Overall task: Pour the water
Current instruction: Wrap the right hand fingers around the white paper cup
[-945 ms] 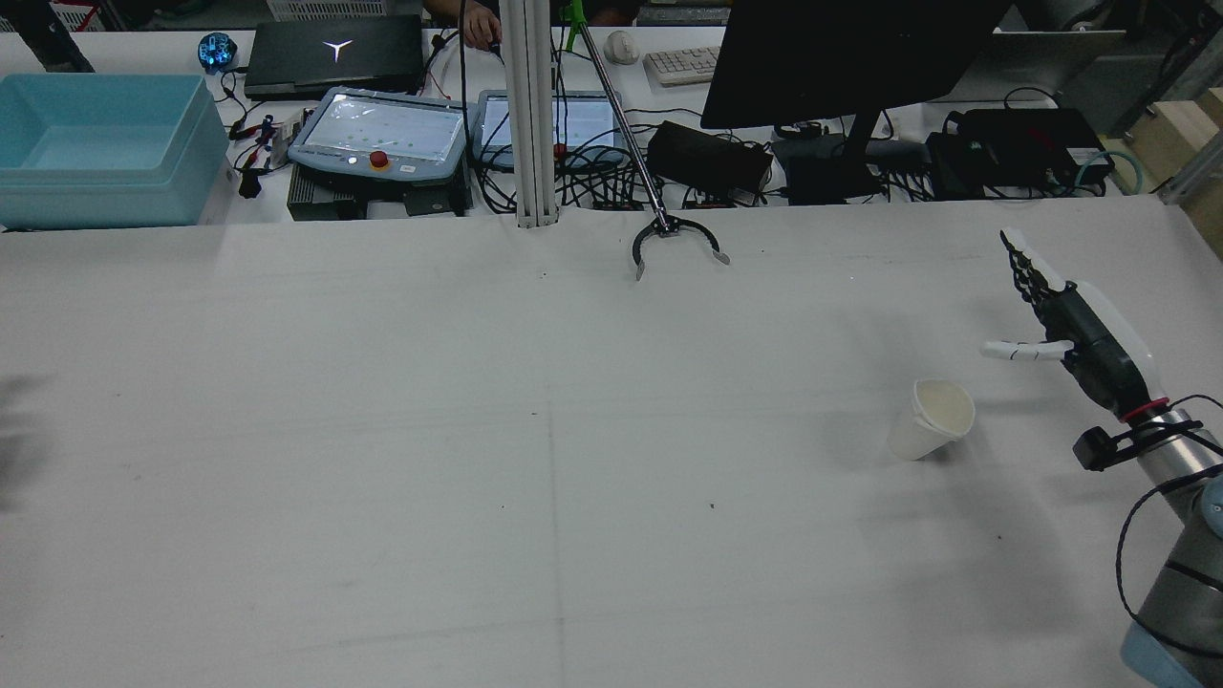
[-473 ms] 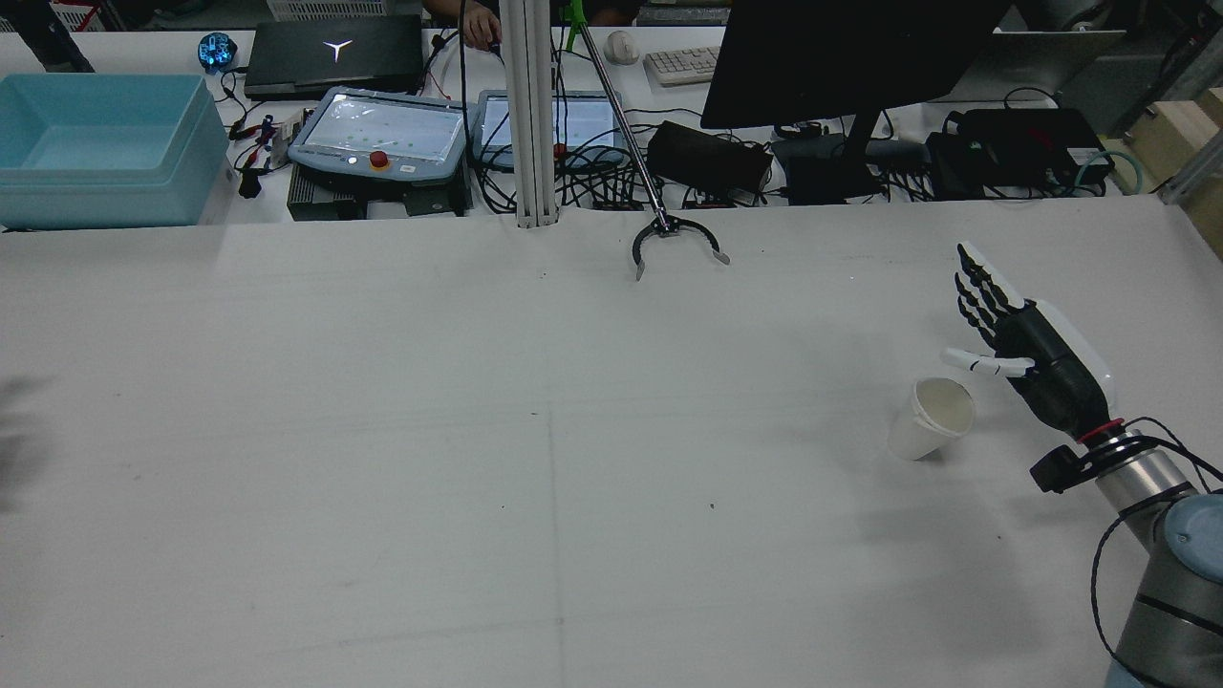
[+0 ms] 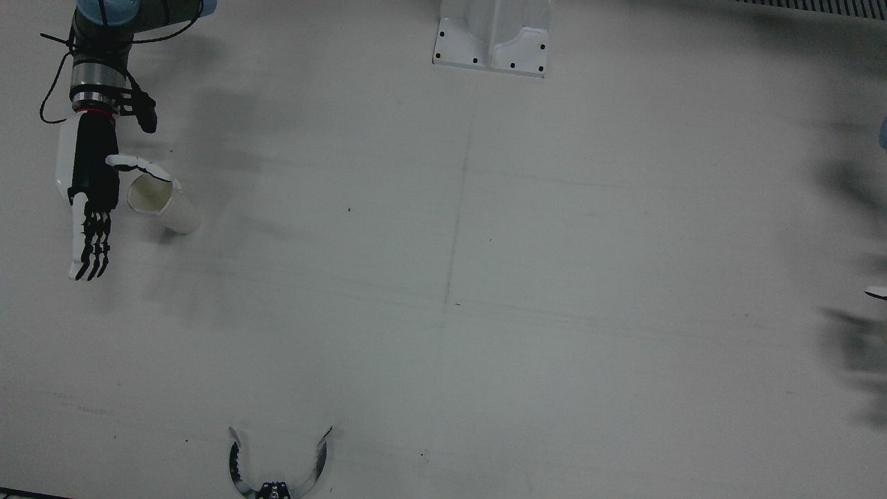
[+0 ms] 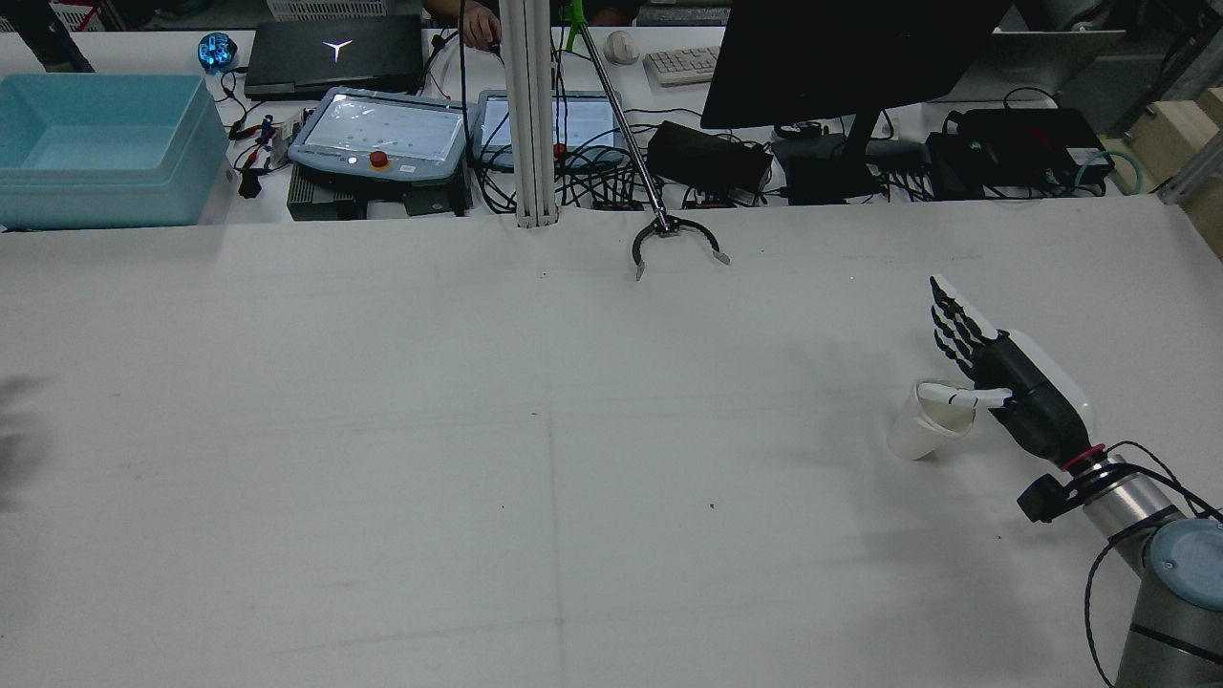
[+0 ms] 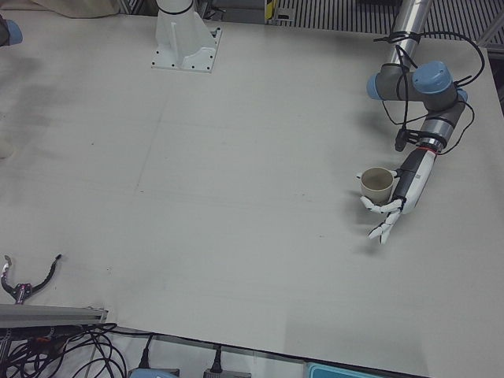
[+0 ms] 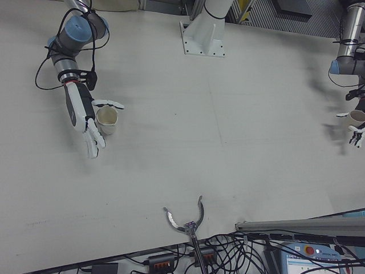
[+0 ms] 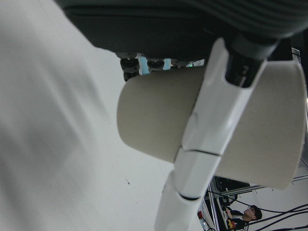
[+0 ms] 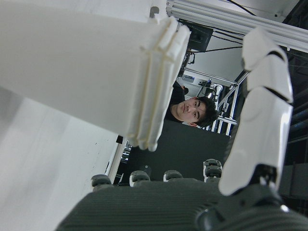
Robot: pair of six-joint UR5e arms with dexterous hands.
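1. a white paper cup (image 3: 168, 206) is seen on the table (image 3: 485, 291), toward 10 o'clock in the front view. it is upright in the right-front view, and its mouth shows a pale, empty-looking inside.
2. in the right hand view, several thin stacked rims are shown at the cup's lip, as if cups were nested.
3. the right hand (image 3: 90, 181) is placed just beside this cup, at its 9 o'clock in the front view. the fingers are held straight and spread, and only the thumb is laid over the rim. nothing is gripped.
4. a second, beige cup (image 5: 378, 184) is seen toward 3 o'clock in the left-front view. its wall is plain and its mouth faces up.
5. the left hand (image 5: 403, 193) is closed around this beige cup, with a thumb laid across the wall. it is lifted off the table.
6. a claw-shaped grabber (image 3: 277, 468) is seen at 6 o'clock in the front view, well apart from both cups.
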